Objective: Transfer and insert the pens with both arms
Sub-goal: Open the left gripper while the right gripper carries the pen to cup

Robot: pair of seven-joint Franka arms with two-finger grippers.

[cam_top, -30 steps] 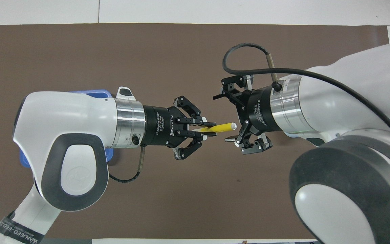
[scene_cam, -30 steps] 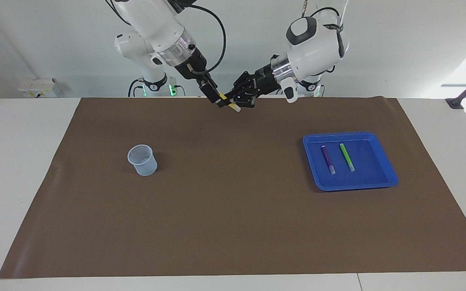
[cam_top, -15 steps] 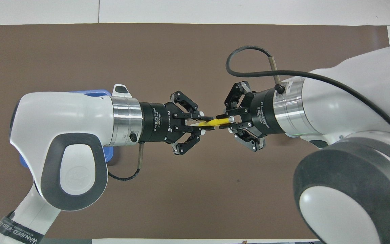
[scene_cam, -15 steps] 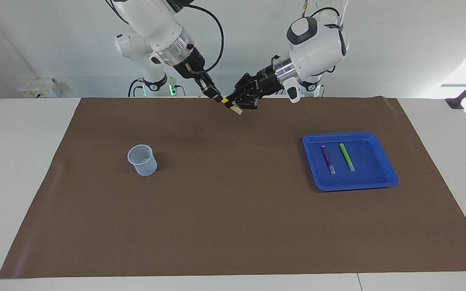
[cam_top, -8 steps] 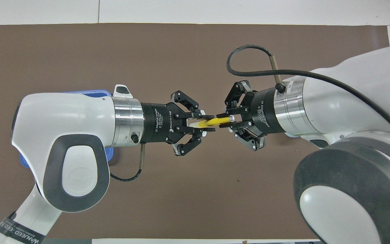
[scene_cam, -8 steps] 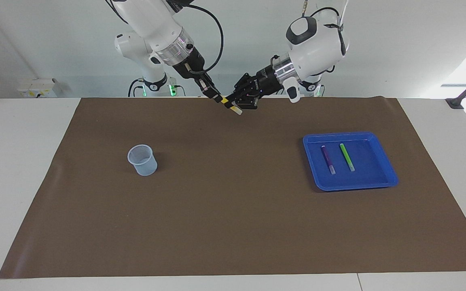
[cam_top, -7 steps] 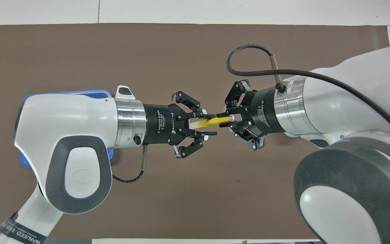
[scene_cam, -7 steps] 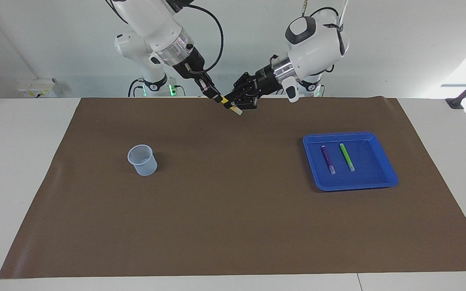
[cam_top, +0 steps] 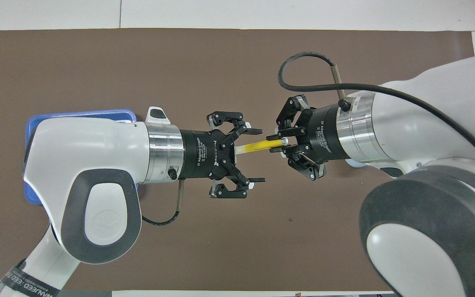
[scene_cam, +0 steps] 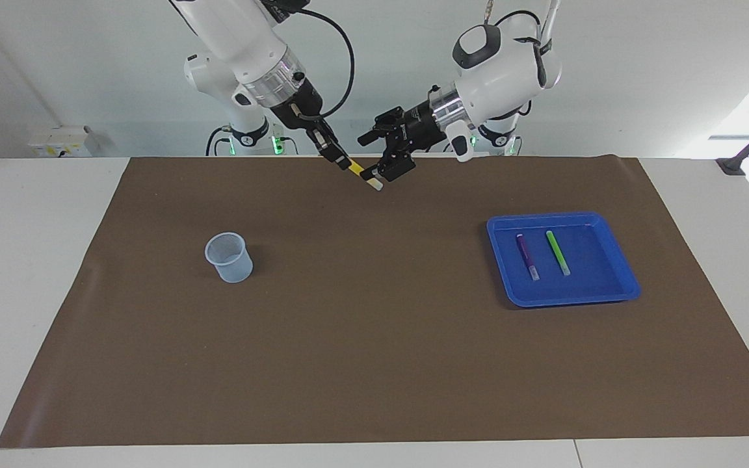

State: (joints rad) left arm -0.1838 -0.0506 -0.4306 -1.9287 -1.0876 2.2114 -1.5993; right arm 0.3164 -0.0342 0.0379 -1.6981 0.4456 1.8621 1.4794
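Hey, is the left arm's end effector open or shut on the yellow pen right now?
Open. The left end effector has its fingers spread wide apart, clear of the yellow pen, which the shut right end effector holds.

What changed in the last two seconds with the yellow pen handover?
The right gripper closed on the yellow pen; the left gripper then let go and opened wide. Purple pen and green pen stayed in the blue tray; the cup stayed put.

Robotics lab, two white robot arms (scene_cam: 498,65) mounted at a white desk (scene_cam: 30,260), brown mat (scene_cam: 374,338), bare pale wall (scene_cam: 641,78), cabling
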